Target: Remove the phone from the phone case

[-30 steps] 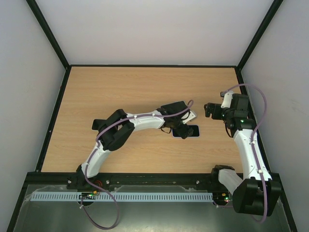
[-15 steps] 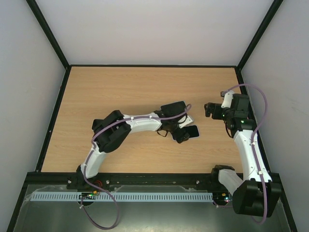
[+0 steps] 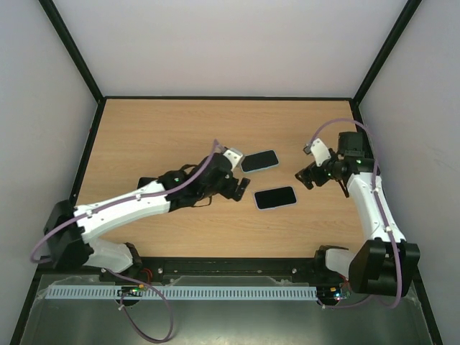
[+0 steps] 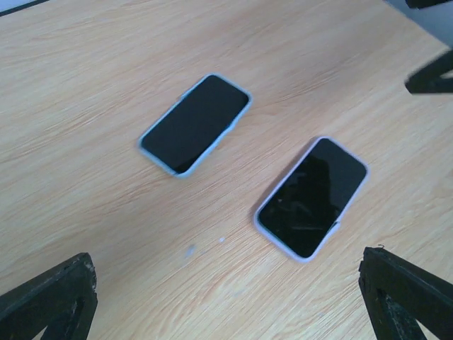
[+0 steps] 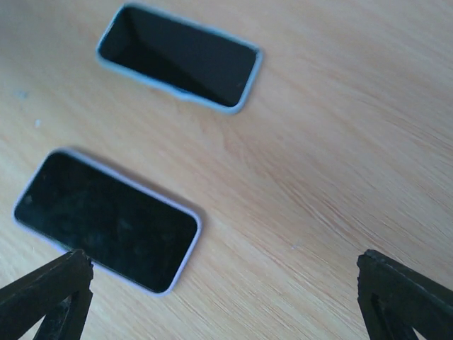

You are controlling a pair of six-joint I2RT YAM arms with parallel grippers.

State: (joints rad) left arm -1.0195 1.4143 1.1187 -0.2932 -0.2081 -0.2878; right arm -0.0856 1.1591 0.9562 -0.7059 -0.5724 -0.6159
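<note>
Left gripper (image 4: 226,301) first: the jaws are spread as wide as they go and nothing is in them. The two black fingers (image 4: 49,301) sit at the bottom corners of the left wrist view with bare table (image 4: 92,64) between them.

Closest ahead of it, off toward the right-hand finger, lies the lilac-rimmed slab (image 4: 311,197), flat and dark face up. A bit farther ahead and more to the left is the blue-rimmed slab (image 4: 195,124), also flat and dark face up. The two lie near each other but don't touch, and neither touches the gripper. Each looks like a phone in a case.

Right gripper (image 5: 225,294) is the same story, wide open and holding nothing. In its wrist view the lilac-rimmed slab (image 5: 106,219) lies just ahead of the finger on the left side of the picture, its near edge close to that fingertip but not touching as far as it shows. The blue-rimmed slab (image 5: 179,57) is farther out on the same side.

From the top camera, the left gripper (image 3: 238,185) sits just beside both slabs on one side and the right gripper (image 3: 306,175) faces them from the other, so the lilac-rimmed slab (image 3: 276,198) and blue-rimmed slab (image 3: 259,160) lie between the two tools.
</note>
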